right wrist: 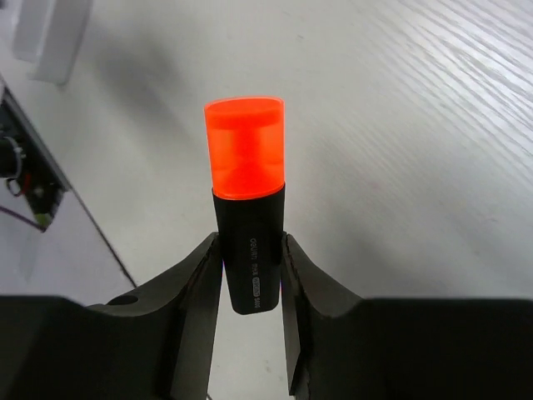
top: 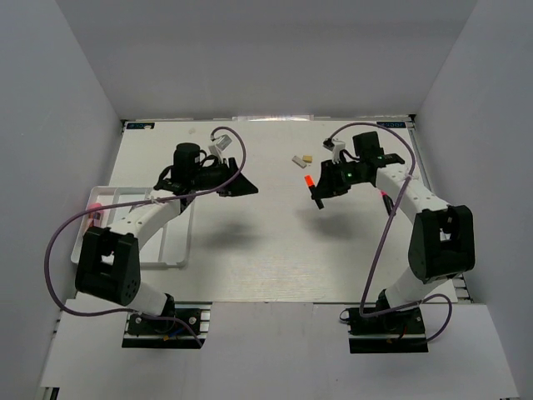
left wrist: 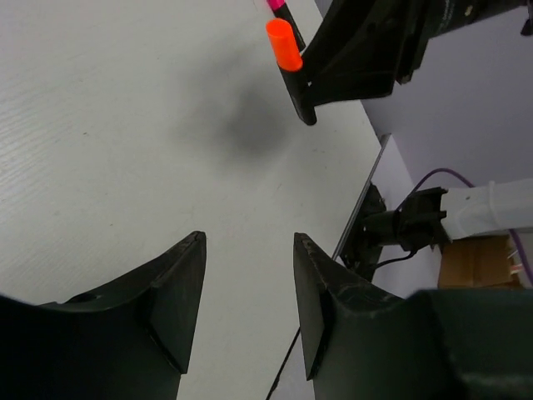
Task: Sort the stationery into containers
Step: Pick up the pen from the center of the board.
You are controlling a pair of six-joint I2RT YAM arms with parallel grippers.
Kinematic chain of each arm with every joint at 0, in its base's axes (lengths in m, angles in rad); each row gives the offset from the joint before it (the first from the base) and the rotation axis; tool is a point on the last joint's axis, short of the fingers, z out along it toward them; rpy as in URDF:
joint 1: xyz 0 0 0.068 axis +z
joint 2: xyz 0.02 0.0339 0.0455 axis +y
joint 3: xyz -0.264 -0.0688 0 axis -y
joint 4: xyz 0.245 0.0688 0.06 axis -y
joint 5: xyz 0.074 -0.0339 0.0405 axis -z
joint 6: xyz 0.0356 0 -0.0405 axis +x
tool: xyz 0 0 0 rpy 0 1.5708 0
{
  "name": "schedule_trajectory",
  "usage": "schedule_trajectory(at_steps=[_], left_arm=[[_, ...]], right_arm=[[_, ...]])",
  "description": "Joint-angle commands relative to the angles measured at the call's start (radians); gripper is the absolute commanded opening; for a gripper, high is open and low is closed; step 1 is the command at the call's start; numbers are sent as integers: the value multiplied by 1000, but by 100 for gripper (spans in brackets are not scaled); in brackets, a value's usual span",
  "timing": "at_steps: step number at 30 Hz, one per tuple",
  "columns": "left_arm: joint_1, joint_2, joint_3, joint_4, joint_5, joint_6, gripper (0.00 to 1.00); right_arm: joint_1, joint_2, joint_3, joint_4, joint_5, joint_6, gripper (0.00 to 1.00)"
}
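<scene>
With the tray (top: 185,242) at the near left, this step looks like a handover. The left gripper (left wrist: 248,250), jaws partly apart and empty, should close on the cap end only once aligned. It points right over mid-table on a bent arm. Farther right, the right gripper (right wrist: 250,258), reaching left, clamps the black body of the orange-capped highlighter (right wrist: 246,167) above the table.

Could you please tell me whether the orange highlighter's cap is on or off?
On. The right wrist view shows the orange cap seated on the black highlighter, clamped between the jaws of the right gripper.
</scene>
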Motion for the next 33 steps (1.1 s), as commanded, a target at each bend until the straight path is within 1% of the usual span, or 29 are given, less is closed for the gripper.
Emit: schedule_trajectory(at_steps=[1, 2, 6, 7, 12, 16, 23, 33], left_arm=[[-41, 10, 11, 131, -36, -148, 56], [-50, 14, 11, 162, -47, -162, 56], [-83, 37, 17, 219, -134, -234, 55], [-107, 58, 26, 226, -144, -257, 56], [-162, 121, 63, 223, -170, -262, 56], [-173, 149, 75, 220, -187, -266, 56], [-184, 185, 110, 214, -196, -276, 57], [-184, 210, 98, 249, -184, -322, 58]], right_arm=[[34, -51, 32, 58, -104, 101, 0], [53, -49, 36, 60, -97, 147, 0], [103, -51, 30, 97, -37, 245, 0], [112, -53, 29, 103, -11, 263, 0], [173, -40, 70, 103, 86, 325, 0], [213, -36, 86, 98, 169, 390, 0], [280, -39, 90, 100, 235, 408, 0], [333, -27, 130, 97, 272, 411, 0]])
